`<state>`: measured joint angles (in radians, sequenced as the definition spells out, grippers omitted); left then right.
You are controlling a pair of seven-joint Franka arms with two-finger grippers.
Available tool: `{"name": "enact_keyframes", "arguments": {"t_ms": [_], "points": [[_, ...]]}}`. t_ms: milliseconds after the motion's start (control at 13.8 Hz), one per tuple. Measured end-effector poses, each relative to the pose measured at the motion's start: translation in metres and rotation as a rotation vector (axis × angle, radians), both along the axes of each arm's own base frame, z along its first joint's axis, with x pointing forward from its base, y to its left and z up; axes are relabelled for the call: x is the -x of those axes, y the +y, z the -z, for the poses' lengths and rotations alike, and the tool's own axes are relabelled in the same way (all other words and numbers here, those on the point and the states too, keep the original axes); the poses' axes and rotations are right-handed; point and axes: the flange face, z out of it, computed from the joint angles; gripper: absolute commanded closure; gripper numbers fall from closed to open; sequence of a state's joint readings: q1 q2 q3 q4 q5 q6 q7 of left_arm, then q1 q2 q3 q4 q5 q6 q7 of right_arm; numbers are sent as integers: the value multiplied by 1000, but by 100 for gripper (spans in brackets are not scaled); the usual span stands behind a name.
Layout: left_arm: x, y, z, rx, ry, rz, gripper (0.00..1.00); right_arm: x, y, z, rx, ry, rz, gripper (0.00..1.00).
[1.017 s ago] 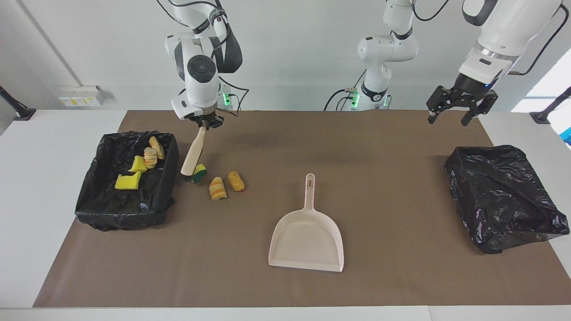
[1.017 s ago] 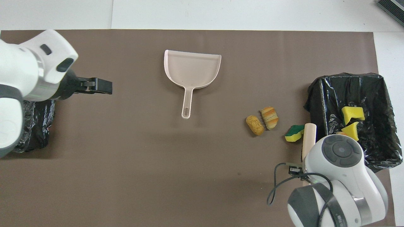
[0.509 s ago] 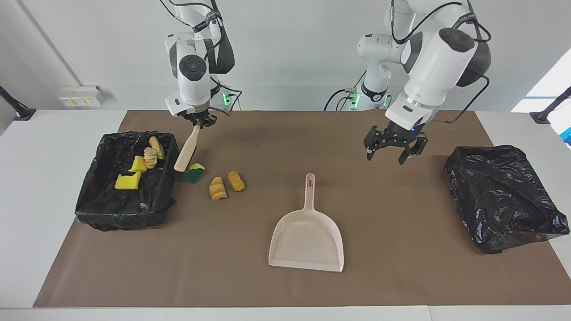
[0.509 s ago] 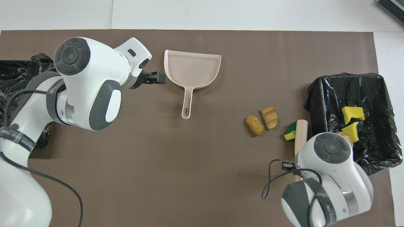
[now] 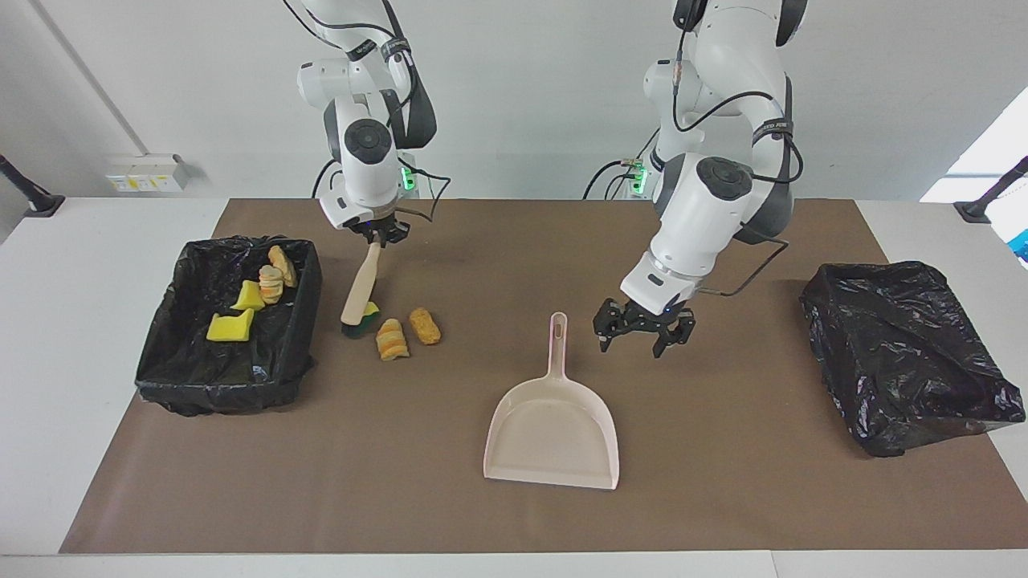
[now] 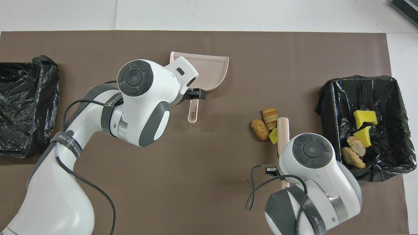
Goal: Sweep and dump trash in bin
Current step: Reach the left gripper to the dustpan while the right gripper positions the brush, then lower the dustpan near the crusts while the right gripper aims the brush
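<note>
Sweeping is under way: the right gripper [image 5: 379, 238], clamped on the beige plastic brush [image 5: 361, 290], presses its head against the three loose sponge-and-bread trash scraps [image 5: 392, 330] beside the black-lined bin [image 5: 226, 387], while the left gripper [image 5: 642, 337], spread wide and empty, must next seize the beige plastic dustpan's [image 5: 552, 429] handle

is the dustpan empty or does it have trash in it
Empty. The dustpan lies flat on the mat with a bare tray; three scraps lie loose on the mat beside the brush, and four are in the bin.

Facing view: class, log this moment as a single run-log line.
right gripper: shut on brush, pushing sponge | left gripper: open, beside dustpan handle | bin: four scraps
</note>
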<state>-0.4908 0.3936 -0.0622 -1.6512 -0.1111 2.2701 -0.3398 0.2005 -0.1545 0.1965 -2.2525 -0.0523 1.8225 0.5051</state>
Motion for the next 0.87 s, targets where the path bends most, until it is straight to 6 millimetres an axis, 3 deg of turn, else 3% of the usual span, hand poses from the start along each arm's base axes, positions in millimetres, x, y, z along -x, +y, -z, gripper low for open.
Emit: {"name": "enact_keyframes", "arguments": {"t_ms": [145, 291, 436, 509, 581, 726, 872], "points": [[2, -6, 24, -23, 26, 13, 0, -16, -9, -26, 5, 1, -1, 100], [1, -9, 50, -49, 47, 24, 0, -24, -30, -26, -8, 21, -28, 100], [6, -20, 60, -56, 55, 43, 2, -27, -49, -17, -27, 55, -73, 100], [8, -24, 59, -55, 52, 50, 22, -28, -57, -14, -35, 63, -91, 100], [8, -26, 57, -53, 48, 53, 56, -29, -62, -11, -43, 70, -109, 100], [7, -27, 54, -50, 43, 51, 100, -30, -68, -8, -58, 65, -142, 100], [7, -25, 54, -52, 51, 39, 100, -35, -77, -5, -79, 48, -186, 100]]}}
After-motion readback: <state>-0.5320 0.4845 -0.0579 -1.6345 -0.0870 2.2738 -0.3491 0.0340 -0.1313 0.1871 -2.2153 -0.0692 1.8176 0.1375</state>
